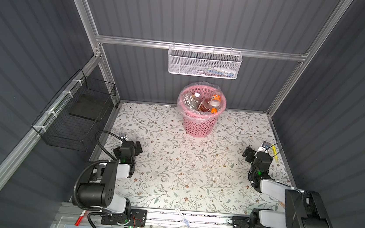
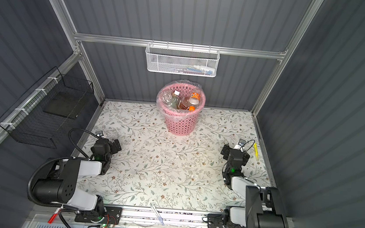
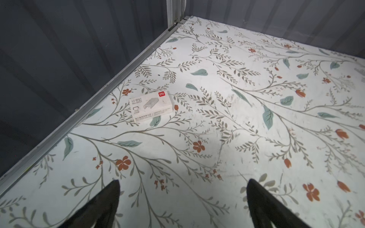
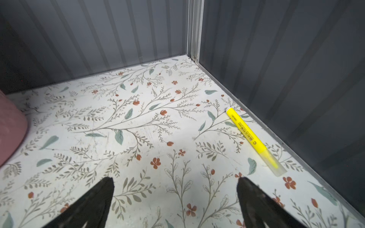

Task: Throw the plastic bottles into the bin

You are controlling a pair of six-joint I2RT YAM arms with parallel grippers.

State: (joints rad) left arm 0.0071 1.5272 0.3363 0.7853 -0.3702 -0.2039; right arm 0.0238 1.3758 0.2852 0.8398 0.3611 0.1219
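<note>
The pink bin (image 1: 198, 125) (image 2: 180, 123), lined with a clear bag, stands at the back middle of the floral table. Several plastic bottles (image 1: 203, 102) (image 2: 184, 101) lie inside it, clear and amber, with orange and white caps. No bottle lies on the table in any view. My left gripper (image 1: 131, 146) (image 2: 110, 144) (image 3: 182, 180) hovers low at the left side, open and empty. On the right side my right gripper (image 1: 253, 153) (image 2: 230, 151) (image 4: 174, 178) is likewise open with nothing in it. The bin's pink wall (image 4: 9, 128) shows at the edge of the right wrist view.
A small white staple box (image 3: 151, 106) lies near the left wall rail. Along the right wall lies a yellow highlighter (image 4: 250, 136) (image 1: 274, 153). A white mesh basket (image 1: 203, 63) hangs on the back wall, a black wire basket (image 1: 78, 113) on the left wall. A red marker (image 1: 80, 219) sits at the front rail.
</note>
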